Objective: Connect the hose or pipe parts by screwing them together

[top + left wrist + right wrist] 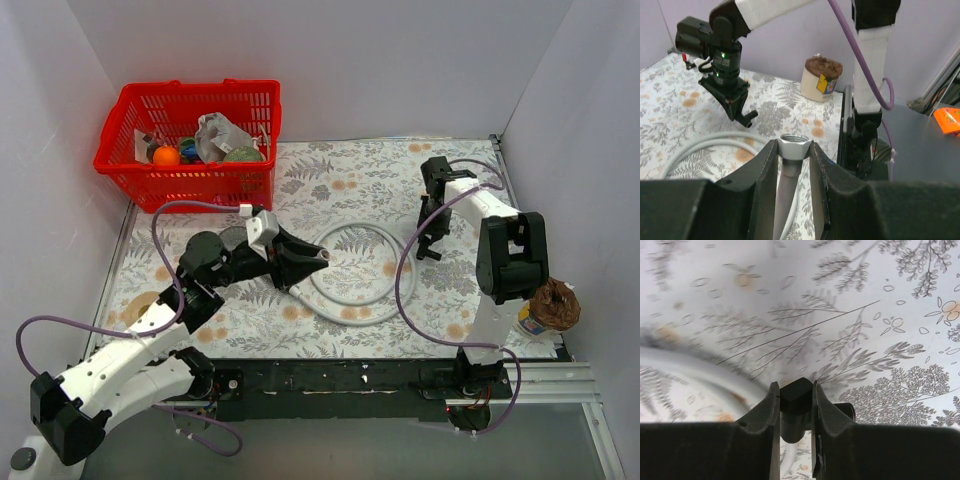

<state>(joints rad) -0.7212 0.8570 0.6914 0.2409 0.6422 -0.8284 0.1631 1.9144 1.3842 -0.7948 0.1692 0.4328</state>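
The whitish-grey hose [345, 318] lies coiled in a ring on the floral cloth mid-table. My left gripper [322, 257] is shut on the hose's metal hex end nut [794, 146], whose open threaded mouth points toward the right arm. The hose body [700, 145] curves away to the left below it. My right gripper [430, 245] hangs over the right of the coil, shut on a small black fitting [796, 395] with a hex end and a short side stub. That black fitting [742, 117] also shows in the left wrist view, well apart from the nut.
A red basket [120, 160] holding several items stands at the back left. A cup with a brown top [550, 308] sits at the table's right front edge. Purple cables [405, 290] loop from both arms. White walls enclose the table.
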